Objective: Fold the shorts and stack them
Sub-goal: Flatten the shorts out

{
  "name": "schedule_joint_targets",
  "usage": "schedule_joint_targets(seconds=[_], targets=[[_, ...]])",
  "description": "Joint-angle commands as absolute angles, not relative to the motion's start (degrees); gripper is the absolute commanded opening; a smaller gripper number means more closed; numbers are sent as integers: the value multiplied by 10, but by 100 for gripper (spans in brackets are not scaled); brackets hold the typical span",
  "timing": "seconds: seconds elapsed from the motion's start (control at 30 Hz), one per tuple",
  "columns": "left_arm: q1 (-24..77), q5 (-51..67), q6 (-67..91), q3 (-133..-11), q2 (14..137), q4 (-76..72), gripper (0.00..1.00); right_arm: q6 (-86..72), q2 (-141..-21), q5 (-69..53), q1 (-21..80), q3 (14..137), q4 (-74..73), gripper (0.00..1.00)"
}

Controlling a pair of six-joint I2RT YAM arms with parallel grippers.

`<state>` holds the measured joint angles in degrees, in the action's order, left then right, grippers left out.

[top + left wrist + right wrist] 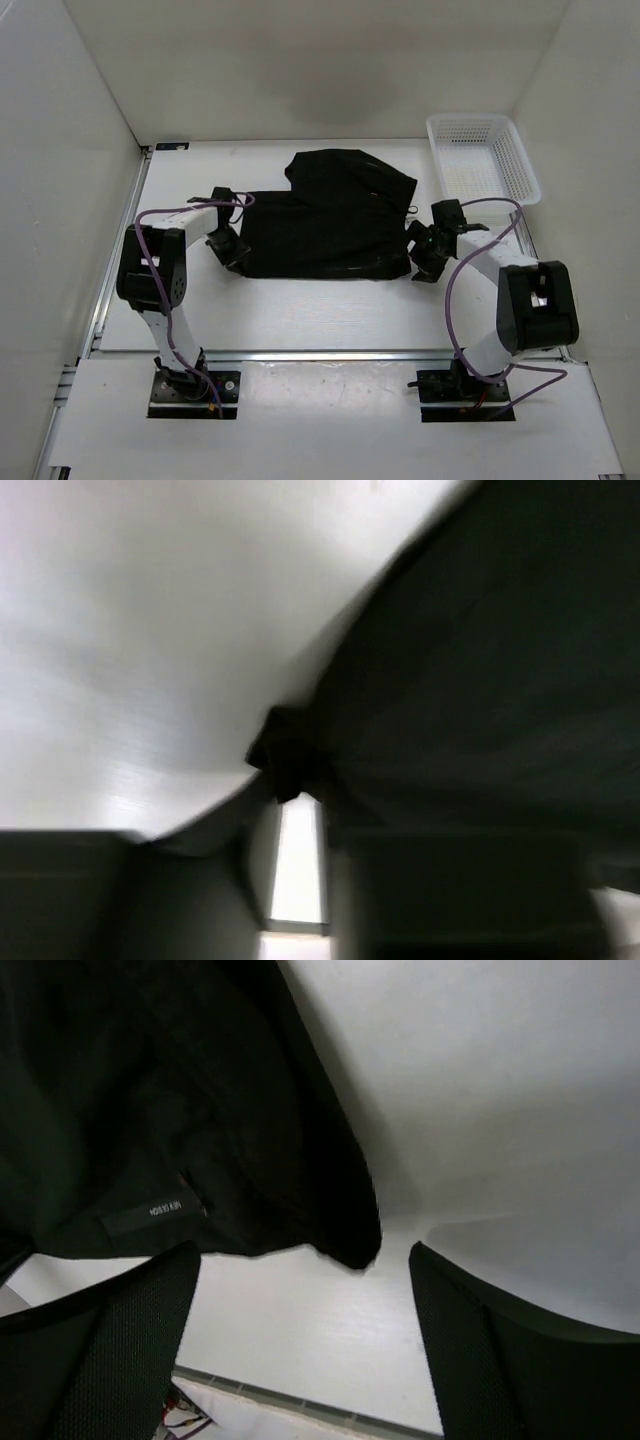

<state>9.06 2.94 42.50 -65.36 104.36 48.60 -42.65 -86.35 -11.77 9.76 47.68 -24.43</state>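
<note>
right pincer (303,1255): jaws wide apart, holding nothing. It straddles the near-right corner of the shorts (330,225); the hem tip sits just ahead of the gap, with bare tabletop (300,310) below it.

left pincer (228,250): at the shorts' left edge, jaws at a narrow slit, with a bunched nub of fabric right at the tips. The wrist view is blurred, so I can't tell if it's clamped on it.

The shorts lie mid-tabletop, mostly flat, with one part lumped up toward the far edge. The white basket (478,165) sits in the far-right corner, apart from the shorts.

Handling guess: light, thin, floppy and probably slick. With no stiffness it will sag and drag. Take it at the corners or hem where the layers double up. Pinch deep and keep both sides level, else a single layer slips out.
</note>
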Motion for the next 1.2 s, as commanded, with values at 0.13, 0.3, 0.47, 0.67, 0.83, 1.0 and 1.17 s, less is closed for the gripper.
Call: schedule_joint_targets(seconds=[0.13,0.3,0.47,0.67,0.83,1.0,1.17], targets=[[75,55,391,-725,1072,465,10,-427,-975,-134,116,566,-190,47],[62,72,370,-895,1083,520,10,-422,-1057,-148,110,744,-264,0],[45,39,345,-1168,1098,669,10,-410,-1051,-153,110,1020,-322,0],[39,69,338,-1174,1017,657,10,-364,-949,-162,110,980,-333,0],[68,81,333,-904,913,585,10,-327,-802,-71,110,701,-312,0],[75,99,311,-724,882,555,47,-314,-607,6,105,424,-300,62],[80,94,325,-680,847,543,57,-344,-592,-31,105,410,-360,69]])
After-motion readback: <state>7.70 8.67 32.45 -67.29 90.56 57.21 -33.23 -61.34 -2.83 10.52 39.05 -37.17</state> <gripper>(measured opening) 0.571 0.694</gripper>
